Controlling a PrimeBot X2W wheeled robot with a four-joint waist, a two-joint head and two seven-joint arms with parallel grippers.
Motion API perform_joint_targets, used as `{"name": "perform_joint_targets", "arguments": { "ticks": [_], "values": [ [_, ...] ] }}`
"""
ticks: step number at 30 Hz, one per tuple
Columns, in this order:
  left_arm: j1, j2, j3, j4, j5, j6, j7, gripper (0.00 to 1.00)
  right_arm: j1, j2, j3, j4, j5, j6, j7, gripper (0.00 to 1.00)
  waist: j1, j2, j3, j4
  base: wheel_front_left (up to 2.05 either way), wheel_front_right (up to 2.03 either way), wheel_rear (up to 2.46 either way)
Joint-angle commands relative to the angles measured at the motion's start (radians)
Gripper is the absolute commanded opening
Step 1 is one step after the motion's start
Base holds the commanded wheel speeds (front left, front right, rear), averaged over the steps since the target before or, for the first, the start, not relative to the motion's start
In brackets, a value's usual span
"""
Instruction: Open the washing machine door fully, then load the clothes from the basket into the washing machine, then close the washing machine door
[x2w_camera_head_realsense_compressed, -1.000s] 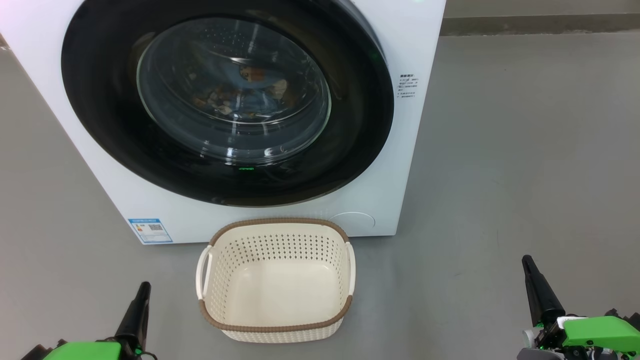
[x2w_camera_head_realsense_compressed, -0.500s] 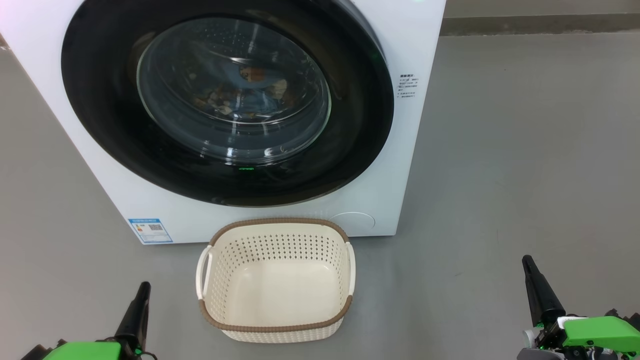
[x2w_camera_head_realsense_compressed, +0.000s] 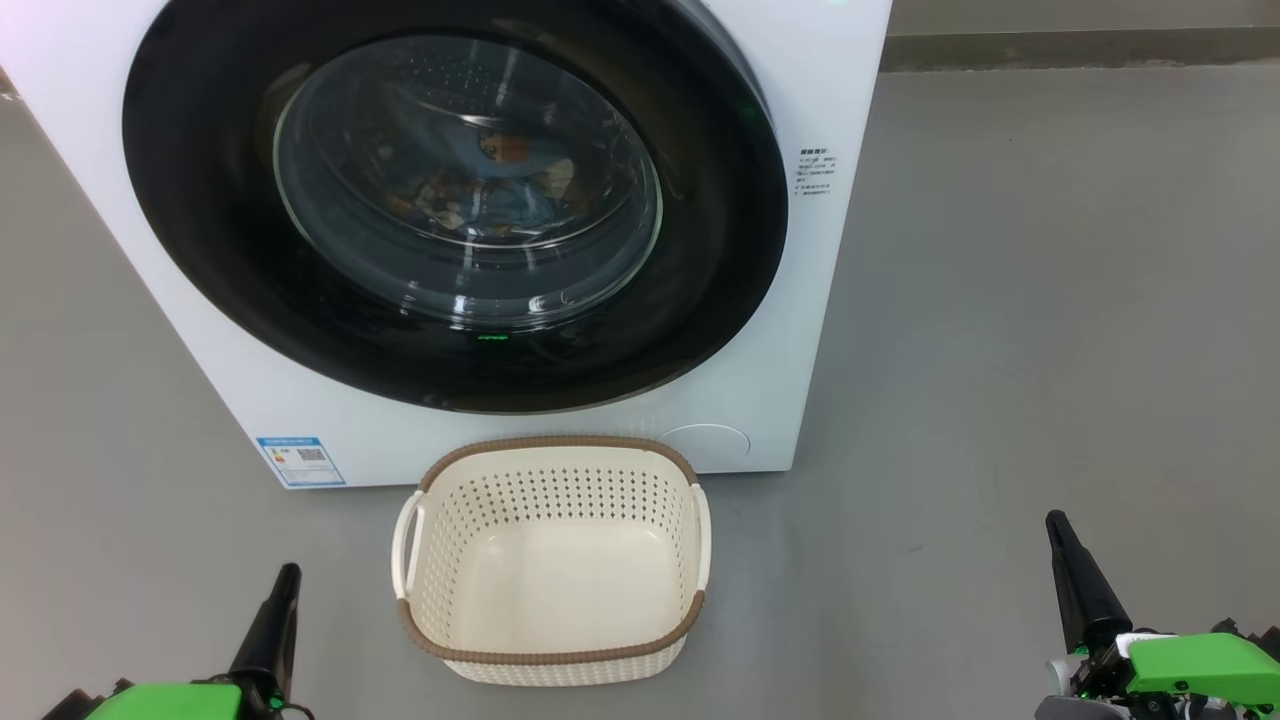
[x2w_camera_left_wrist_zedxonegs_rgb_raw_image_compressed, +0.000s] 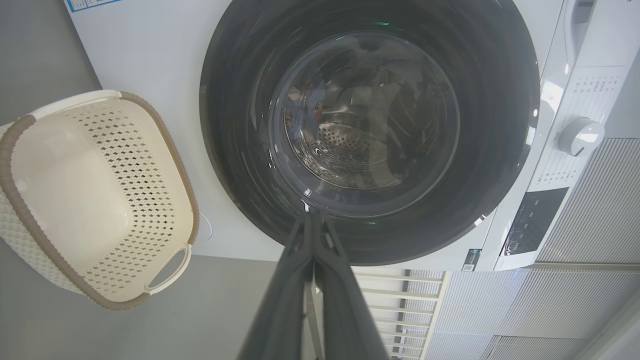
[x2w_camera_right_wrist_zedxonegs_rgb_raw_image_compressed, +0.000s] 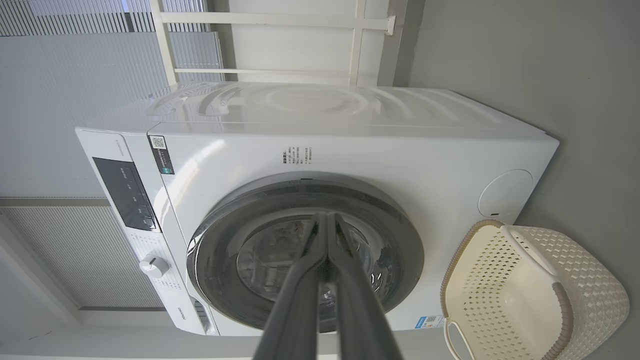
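The white washing machine (x2w_camera_head_realsense_compressed: 800, 300) stands ahead on the floor. Its round black-rimmed door (x2w_camera_head_realsense_compressed: 700, 250) lies flush against the front. Through the glass bowl I see the clothes (x2w_camera_head_realsense_compressed: 490, 190), blue with brown figures, inside the drum. The cream basket (x2w_camera_head_realsense_compressed: 550, 650) sits on the floor in front, with nothing in it. My left gripper (x2w_camera_head_realsense_compressed: 287, 572) is shut, low at the left of the basket. My right gripper (x2w_camera_head_realsense_compressed: 1052, 520) is shut, far right of the basket. Both grippers hold nothing. The door (x2w_camera_left_wrist_zedxonegs_rgb_raw_image_compressed: 240, 75) and basket (x2w_camera_left_wrist_zedxonegs_rgb_raw_image_compressed: 95, 295) also appear in the left wrist view, the machine (x2w_camera_right_wrist_zedxonegs_rgb_raw_image_compressed: 400, 150) in the right.
Bare grey floor (x2w_camera_head_realsense_compressed: 1050, 300) stretches to the right of the machine. A blue label (x2w_camera_head_realsense_compressed: 300, 460) marks the machine's lower left front corner. A control knob (x2w_camera_left_wrist_zedxonegs_rgb_raw_image_compressed: 580, 136) and dark panel (x2w_camera_left_wrist_zedxonegs_rgb_raw_image_compressed: 532, 220) sit on the machine's upper front. Ribbed wall panels (x2w_camera_left_wrist_zedxonegs_rgb_raw_image_compressed: 595, 210) stand behind.
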Motion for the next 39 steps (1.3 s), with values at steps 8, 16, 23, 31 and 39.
{"name": "perform_joint_targets", "arguments": {
  "ticks": [8, 16, 23, 31, 39],
  "values": [
    [-0.041, 0.012, 0.036, -0.029, -0.007, -0.003, 0.005, 0.0, -0.041, -0.001, 0.019, -0.025, 0.001, 0.002, 0.01, 0.0, 0.0, -0.0001, 0.0, 0.0, 0.0, 0.0, 0.0],
    [-0.041, 0.011, 0.036, -0.029, -0.007, -0.003, 0.006, 0.0, -0.041, -0.001, 0.017, -0.025, 0.0, 0.002, 0.011, 0.0, 0.0, -0.0001, 0.0, 0.0, 0.0, 0.0, 0.0],
    [-0.042, 0.011, 0.036, -0.029, -0.007, -0.003, 0.006, 0.0, -0.041, 0.0, 0.017, -0.025, -0.001, 0.002, 0.012, 0.0, 0.0, -0.0001, 0.0, 0.0, 0.0, 0.0, 0.0],
    [-0.042, 0.011, 0.036, -0.029, -0.007, -0.003, 0.006, 0.0, -0.041, 0.0, 0.016, -0.025, -0.001, 0.002, 0.012, 0.0, 0.0, -0.0001, 0.0, 0.0, 0.0, 0.0, 0.0],
    [-0.042, 0.011, 0.036, -0.029, -0.007, -0.003, 0.006, 0.0, -0.041, 0.001, 0.015, -0.025, -0.002, 0.002, 0.013, 0.0, 0.0, -0.0001, 0.0, 0.0, 0.0, 0.0, 0.0]
  ]
}}
